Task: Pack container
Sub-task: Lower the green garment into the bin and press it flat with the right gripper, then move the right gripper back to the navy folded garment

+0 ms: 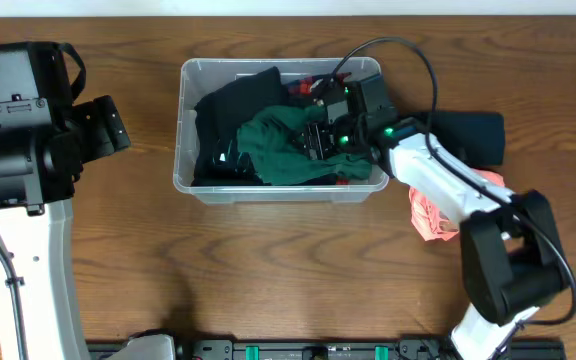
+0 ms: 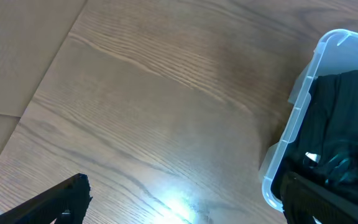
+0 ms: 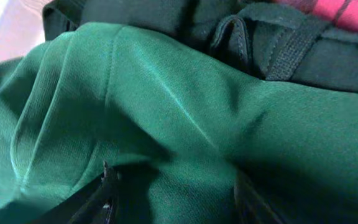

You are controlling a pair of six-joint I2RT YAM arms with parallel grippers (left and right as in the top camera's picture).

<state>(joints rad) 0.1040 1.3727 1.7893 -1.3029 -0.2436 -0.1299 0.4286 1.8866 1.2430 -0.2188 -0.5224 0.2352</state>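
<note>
The clear plastic container (image 1: 182, 172) stands at the table's middle, holding a black garment (image 1: 230, 105), a green garment (image 1: 280, 152) and something red (image 1: 304, 86) at the back. My right gripper (image 1: 318, 140) reaches down into it onto the green garment (image 3: 179, 106). Its jaws stand apart, open, with green cloth bulging between them (image 3: 176, 199). Black straps (image 3: 278, 50) lie just beyond. My left gripper (image 1: 110, 126) hovers left of the container, wide open over bare wood (image 2: 191, 205). The container's rim (image 2: 303, 106) shows at the right of the left wrist view.
A dark navy garment (image 1: 470, 133) lies on the table right of the container. A pink garment (image 1: 436, 212) sits partly under my right arm. Bare wood spans the table in front of the container and to its left.
</note>
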